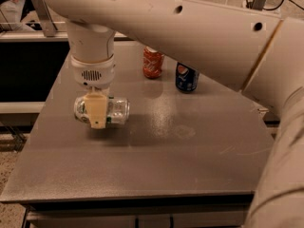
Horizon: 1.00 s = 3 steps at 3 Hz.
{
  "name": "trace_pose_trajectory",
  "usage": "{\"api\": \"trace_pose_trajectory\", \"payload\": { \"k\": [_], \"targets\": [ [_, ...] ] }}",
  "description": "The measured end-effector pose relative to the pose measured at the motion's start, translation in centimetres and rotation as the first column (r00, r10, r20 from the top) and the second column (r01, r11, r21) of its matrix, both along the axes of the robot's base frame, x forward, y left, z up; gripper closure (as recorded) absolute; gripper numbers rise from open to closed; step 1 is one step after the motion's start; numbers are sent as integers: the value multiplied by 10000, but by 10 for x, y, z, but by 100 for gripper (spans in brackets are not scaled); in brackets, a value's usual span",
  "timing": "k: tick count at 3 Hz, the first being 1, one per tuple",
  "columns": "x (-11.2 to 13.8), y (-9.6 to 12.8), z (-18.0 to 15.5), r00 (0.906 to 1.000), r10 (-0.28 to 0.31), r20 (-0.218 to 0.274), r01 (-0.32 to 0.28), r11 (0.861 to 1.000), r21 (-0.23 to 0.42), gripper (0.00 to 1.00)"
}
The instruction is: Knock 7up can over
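The 7up can (116, 110), silver-white with green markings, lies on its side at the left part of the grey table (156, 160), its long axis running left to right. My gripper (97, 121) hangs straight down from the big white arm and sits right at the can, covering its left-middle part from the camera. I cannot tell whether the can rests on the table or is held just above it.
A red-orange can (153, 62) and a dark blue Pepsi can (186, 77) stand upright at the back middle of the table. The white arm (199, 27) crosses the top and right of the view. The table's left edge is close to the 7up can.
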<state>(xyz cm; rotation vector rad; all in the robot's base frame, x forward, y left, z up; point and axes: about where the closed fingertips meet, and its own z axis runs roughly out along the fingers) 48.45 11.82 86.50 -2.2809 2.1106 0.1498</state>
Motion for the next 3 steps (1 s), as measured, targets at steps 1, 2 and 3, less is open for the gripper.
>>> {"api": "trace_pose_trajectory", "payload": {
  "k": [1,2,3],
  "targets": [
    [1,2,0,10000,-9,73,9,10000,87,36],
    [2,4,1,9999,-19,144,16,9999,169,12],
    [3,5,1,9998,-24,202,20,9997,235,0]
  ]
}}
